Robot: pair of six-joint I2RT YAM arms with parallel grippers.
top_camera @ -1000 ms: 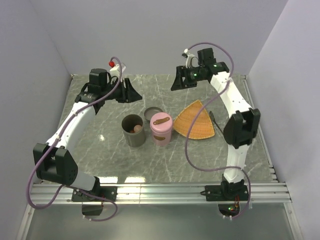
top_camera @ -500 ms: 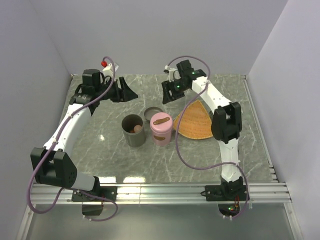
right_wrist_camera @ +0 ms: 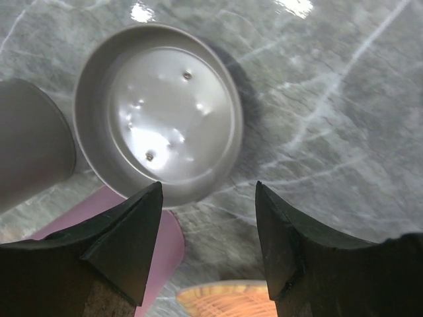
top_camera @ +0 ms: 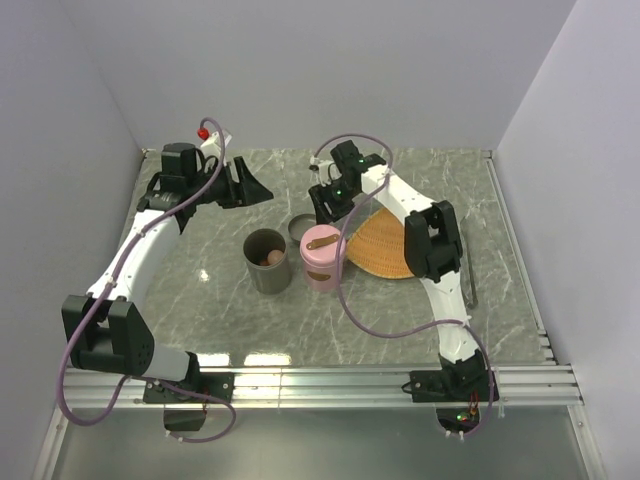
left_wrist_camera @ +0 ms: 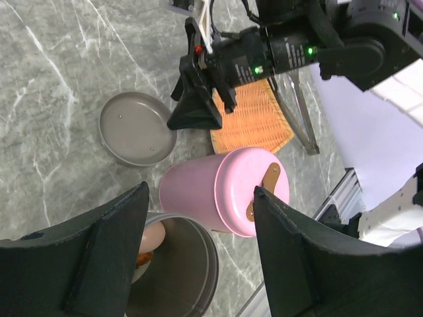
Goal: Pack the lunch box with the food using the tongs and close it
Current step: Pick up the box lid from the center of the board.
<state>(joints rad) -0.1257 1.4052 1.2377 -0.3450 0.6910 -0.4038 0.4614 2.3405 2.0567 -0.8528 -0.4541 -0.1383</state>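
The lunch box stands mid-table as an open grey pot (top_camera: 268, 268) and a pink pot (top_camera: 323, 262) with a lid and brown strap. Food sits inside the grey pot (left_wrist_camera: 182, 277): a beige ball (left_wrist_camera: 151, 238) over an orange-brown bit. The grey lid (top_camera: 301, 227) lies upside down behind them. My right gripper (top_camera: 322, 207) hovers open just over that lid (right_wrist_camera: 158, 112), nothing between its fingers. My left gripper (top_camera: 255, 187) hangs open and empty behind the pots, looking down on the pink pot (left_wrist_camera: 221, 195). The tongs (left_wrist_camera: 303, 115) lie right of the orange tray.
The orange fan-shaped woven tray (top_camera: 380, 245) lies right of the pots, partly under my right arm. The right arm's forearm and cable arch over the tray. White walls close in the table on three sides, and a metal rail runs along the near edge.
My right arm has swung left and down from the back, bringing its gripper over the grey lid. My left gripper has shifted slightly back-left and its jaws have widened.
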